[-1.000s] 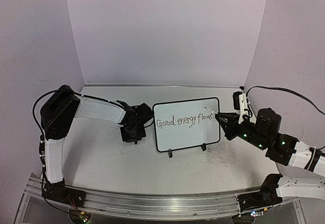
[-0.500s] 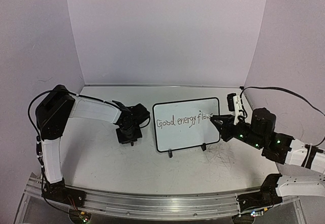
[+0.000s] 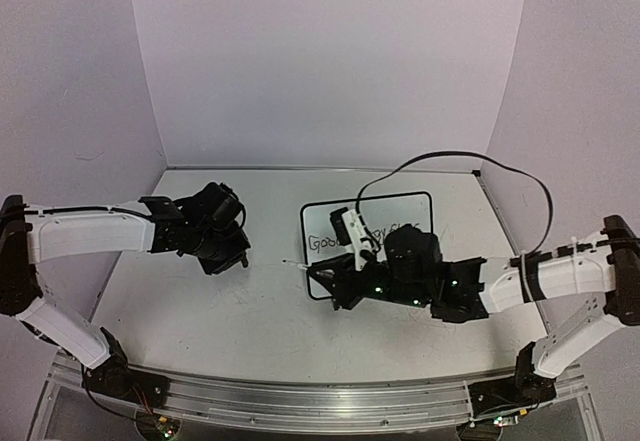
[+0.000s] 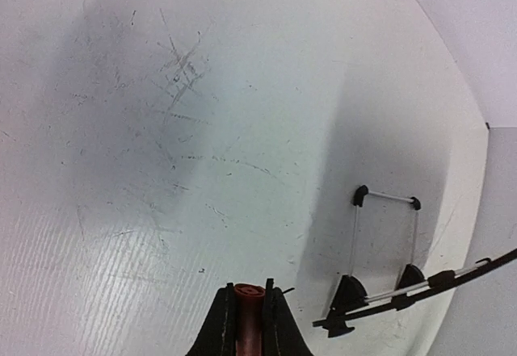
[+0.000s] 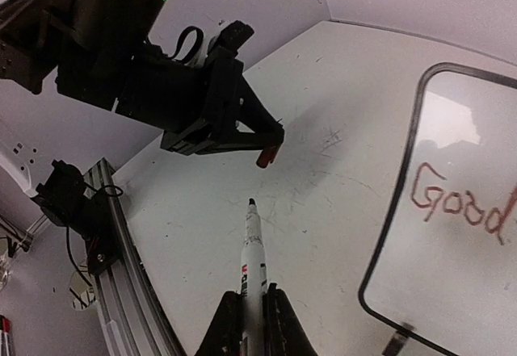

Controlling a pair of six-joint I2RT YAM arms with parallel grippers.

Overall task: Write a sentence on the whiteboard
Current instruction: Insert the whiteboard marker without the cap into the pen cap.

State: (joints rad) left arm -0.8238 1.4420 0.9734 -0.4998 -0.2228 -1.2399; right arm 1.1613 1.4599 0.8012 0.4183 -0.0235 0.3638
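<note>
The whiteboard (image 3: 415, 206) stands at mid table, its lower half hidden behind my right arm. The sentence (image 3: 322, 244) shows only at its ends from above; the right wrist view reads "Good" (image 5: 452, 203) on the whiteboard (image 5: 468, 291). My right gripper (image 3: 318, 273) is shut on a white marker (image 5: 253, 263), whose bare dark tip (image 5: 251, 203) points left, off the board. My left gripper (image 3: 238, 257) is shut on a red marker cap (image 4: 249, 303). That cap (image 5: 266, 156) hangs a short way beyond the marker tip, apart from it.
The tabletop (image 4: 178, 73) is white with faint grey scribbles. The board's black stand feet (image 4: 349, 294) show at the right of the left wrist view. A black cable (image 3: 450, 161) loops over the board. A metal rail (image 3: 300, 401) runs along the near edge.
My right arm swung from the board's right end across its front to the left, taking the marker off the writing. My left arm drew back left, still gripping the cap.
</note>
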